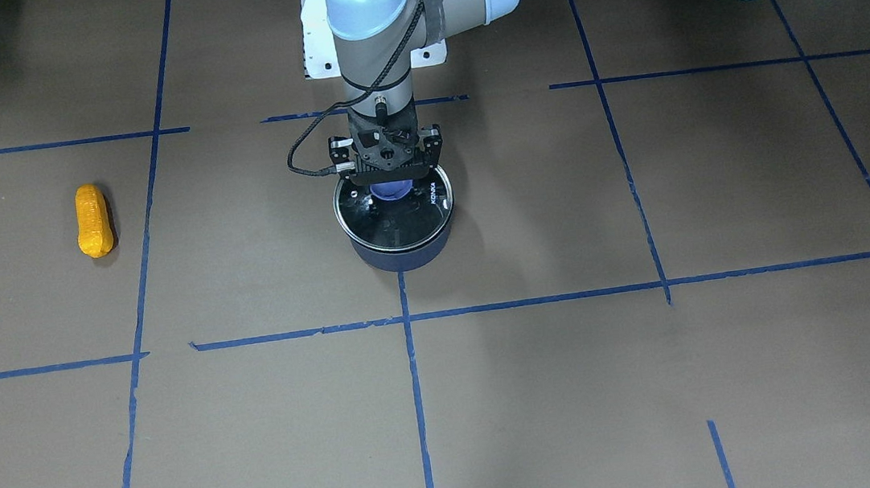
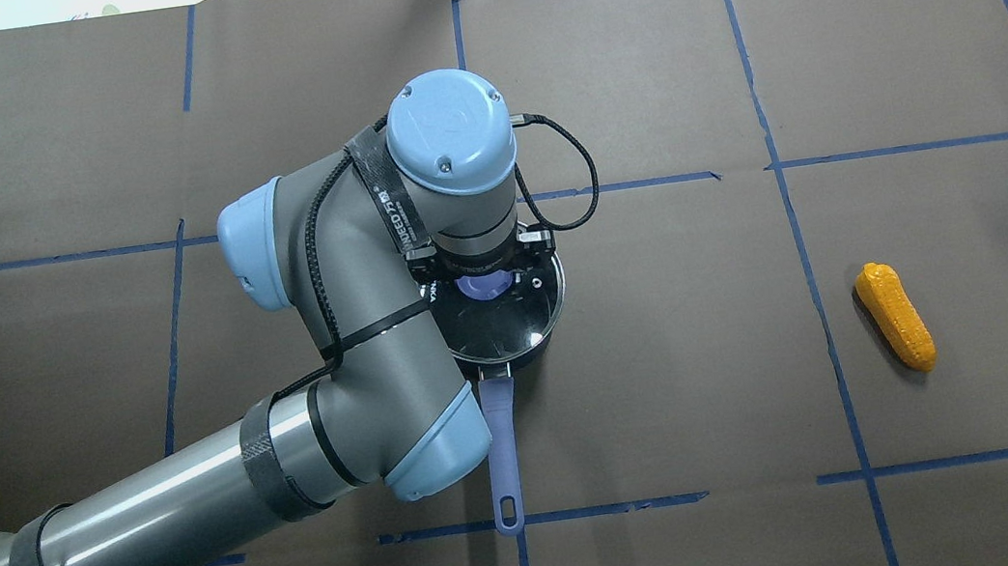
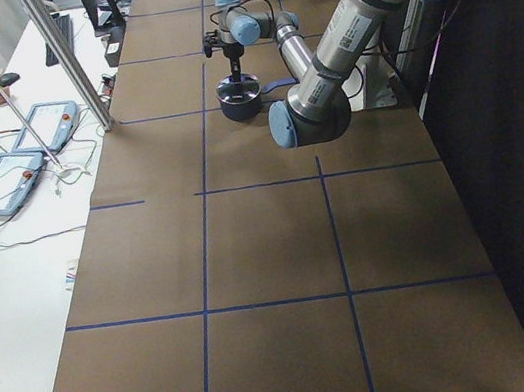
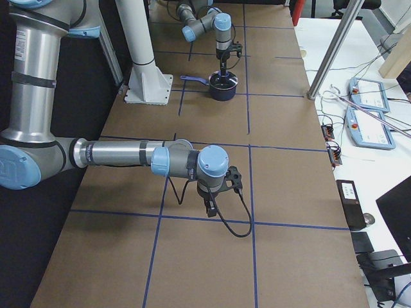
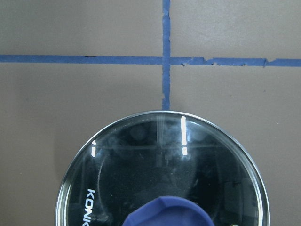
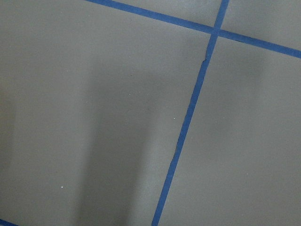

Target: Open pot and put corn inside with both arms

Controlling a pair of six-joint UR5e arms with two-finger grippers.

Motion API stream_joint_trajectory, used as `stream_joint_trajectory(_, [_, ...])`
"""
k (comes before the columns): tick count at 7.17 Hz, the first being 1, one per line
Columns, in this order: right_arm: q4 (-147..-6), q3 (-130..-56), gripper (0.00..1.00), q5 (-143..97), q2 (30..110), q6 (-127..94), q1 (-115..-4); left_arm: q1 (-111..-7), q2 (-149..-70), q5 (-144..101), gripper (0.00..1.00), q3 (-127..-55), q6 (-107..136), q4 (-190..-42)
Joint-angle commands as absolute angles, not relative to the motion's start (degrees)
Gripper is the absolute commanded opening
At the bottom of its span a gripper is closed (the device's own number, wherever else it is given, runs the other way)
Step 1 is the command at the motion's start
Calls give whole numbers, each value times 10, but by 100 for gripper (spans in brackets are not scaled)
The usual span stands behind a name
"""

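Midway between the counter's (image 1: 661, 398) side edges, my left fingers (image 1: 390, 187) straddle the lid knob (image 1: 389, 194); grip unclear, and whether my right fingers are open is unclear too. A shallow pinch could drag the pot (image 1: 401, 257).

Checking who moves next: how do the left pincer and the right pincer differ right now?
The left pincer hangs over the blue lid knob on the pot, jaws either side of it; the right pincer hovers over taped table paper, away from pot and corn. Whether the left grips the knob cannot be told, nor can the right's state, open or closed. Both point downward.
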State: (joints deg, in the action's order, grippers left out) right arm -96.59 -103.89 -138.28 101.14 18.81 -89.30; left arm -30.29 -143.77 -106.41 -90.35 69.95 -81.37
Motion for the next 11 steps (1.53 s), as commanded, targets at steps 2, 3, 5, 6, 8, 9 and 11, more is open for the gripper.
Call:
stream_joint_trajectory(2, [-966, -1040, 100, -1383, 1011, 188, -893, -349, -1310, -1066, 0, -1087, 661, -789])
stream_joint_trajectory(3, [-966, -1041, 100, -1383, 1011, 188, -893, -361, -1239, -1067, 0, -1150, 588, -790])
stream_joint_trajectory(5, [-966, -1041, 100, -1383, 1011, 188, -893, -376, -1137, -1074, 0, -1162, 525, -812])
stream_joint_trajectory(6, [-966, -1041, 100, -1384, 1011, 187, -893, -375, -1109, -1091, 0, -1132, 526, -861])
stream_joint_trajectory(8, [-966, -1041, 100, -1384, 1011, 188, -891, -374, -1084, -1135, 0, -1086, 541, -934])
stream_joint_trajectory(9, [-966, -1041, 100, -1384, 1011, 187, -889, -369, -1086, -1136, 0, -1077, 556, -935])
stream_joint_trajectory(11, [-966, -1041, 100, -1384, 1011, 187, -881, -367, -1087, -1136, 3, -1048, 558, -936])
